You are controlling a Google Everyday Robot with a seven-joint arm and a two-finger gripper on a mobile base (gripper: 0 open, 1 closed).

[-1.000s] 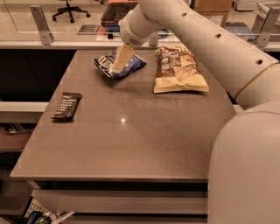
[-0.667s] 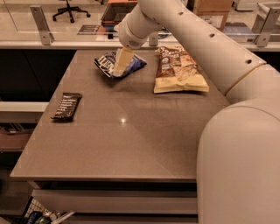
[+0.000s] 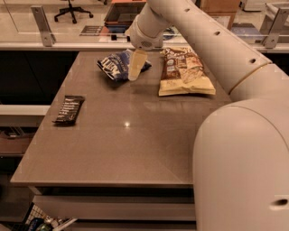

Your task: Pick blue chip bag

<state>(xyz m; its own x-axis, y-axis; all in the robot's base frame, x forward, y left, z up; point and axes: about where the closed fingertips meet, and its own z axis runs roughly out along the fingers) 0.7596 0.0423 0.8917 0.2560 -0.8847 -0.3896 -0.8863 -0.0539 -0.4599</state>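
Blue chip bag (image 3: 118, 66) lies flat on the brown table (image 3: 126, 149), crinkled and glossy, its white lettering facing up and one dark end pointing toward the picture's left.

The gripper (image 3: 134, 72) is right at the bag, over the side of it that faces the picture's right, pointing down with its pale tip above the bag's edge and clear of the table surface. Whether it is open or closed I cannot tell from this angle, but it has no hold on the bag; the bag itself rests on the table.

The white arm (image 3: 203, 40) runs up and away from the bag toward the picture's right, ending in the robot's large rounded body (image 3: 244, 167), which fills the near corner well apart from the bag.

A bigger tan-yellow chip bag (image 3: 185, 72) lies near the blue chip bag, on the far side of the gripper from it, not touching. A slim black wrapped bar (image 3: 69, 108) lies well apart from the blue chip bag, nearer the camera and toward the picture's left. Beyond the blue chip bag, past the table, an office chair (image 3: 72, 10) stands on the floor.
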